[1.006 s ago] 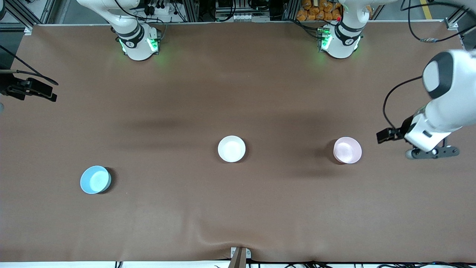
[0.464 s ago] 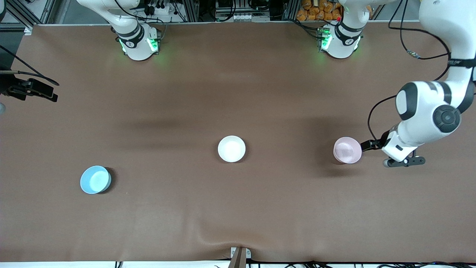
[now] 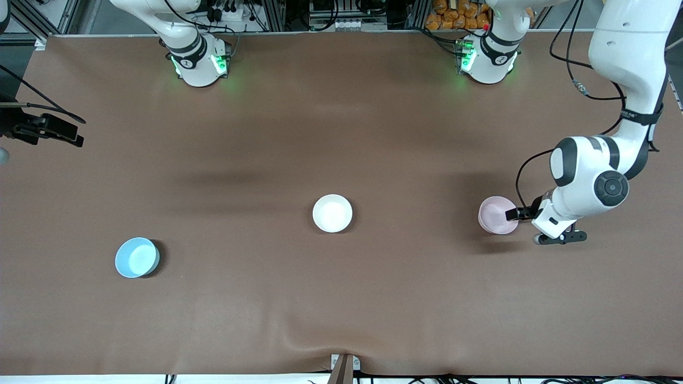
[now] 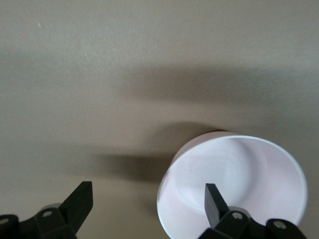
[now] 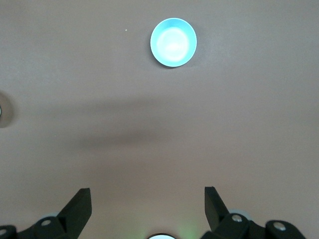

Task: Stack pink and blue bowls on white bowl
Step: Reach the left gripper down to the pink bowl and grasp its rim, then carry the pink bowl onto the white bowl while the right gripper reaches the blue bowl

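Observation:
The pale pink bowl (image 3: 496, 215) stands upright toward the left arm's end of the table. It fills a corner of the left wrist view (image 4: 239, 184). My left gripper (image 3: 560, 237) is open and empty, low in the air beside the pink bowl, at the side toward the left arm's end; one finger (image 4: 214, 199) shows over the bowl's inside. The white bowl (image 3: 332, 213) stands mid-table. The light blue bowl (image 3: 137, 257) stands toward the right arm's end and shows in the right wrist view (image 5: 173, 42). My right gripper (image 3: 45, 130) waits open (image 5: 147, 194), high over that end's edge.
The table (image 3: 341, 133) is covered with a brown cloth, with a wrinkle (image 3: 299, 341) near its front edge. The two arm bases (image 3: 200, 64) (image 3: 488, 58) stand along the back edge. A black cable (image 3: 525, 176) loops off the left wrist.
My left arm has swung in from the table's end toward the pink bowl and come lower, stopping beside it. The bowls and the right arm have not moved.

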You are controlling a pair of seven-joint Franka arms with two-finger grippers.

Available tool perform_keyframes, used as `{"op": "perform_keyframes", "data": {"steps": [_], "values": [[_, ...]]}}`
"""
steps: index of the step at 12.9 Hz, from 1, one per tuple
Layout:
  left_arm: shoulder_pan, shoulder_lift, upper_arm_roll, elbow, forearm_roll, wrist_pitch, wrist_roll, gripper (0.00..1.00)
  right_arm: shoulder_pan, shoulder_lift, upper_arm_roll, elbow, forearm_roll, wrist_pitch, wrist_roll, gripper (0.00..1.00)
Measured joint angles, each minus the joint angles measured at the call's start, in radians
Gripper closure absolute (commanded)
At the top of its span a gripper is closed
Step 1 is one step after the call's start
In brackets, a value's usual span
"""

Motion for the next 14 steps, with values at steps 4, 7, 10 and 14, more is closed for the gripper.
{"op": "perform_keyframes", "data": {"steps": [4, 7, 10, 14], "values": [[0.001, 0.014, -0.007, -0.001, 0.000, 0.003, 0.000, 1.00, 0.000, 0.004, -0.003, -0.013, -0.001, 0.020, 0.000, 0.00], [-0.001, 0.014, -0.013, -0.006, 0.000, 0.003, 0.000, 1.00, -0.016, 0.030, -0.011, -0.023, -0.006, 0.047, 0.001, 0.00], [0.001, 0.002, -0.026, -0.004, -0.001, -0.005, 0.000, 1.00, -0.045, 0.094, -0.013, -0.031, -0.006, 0.108, 0.001, 0.00], [0.002, -0.087, -0.109, 0.013, -0.047, -0.106, -0.019, 1.00, -0.046, 0.220, -0.013, -0.037, -0.006, 0.254, 0.001, 0.00]]}}
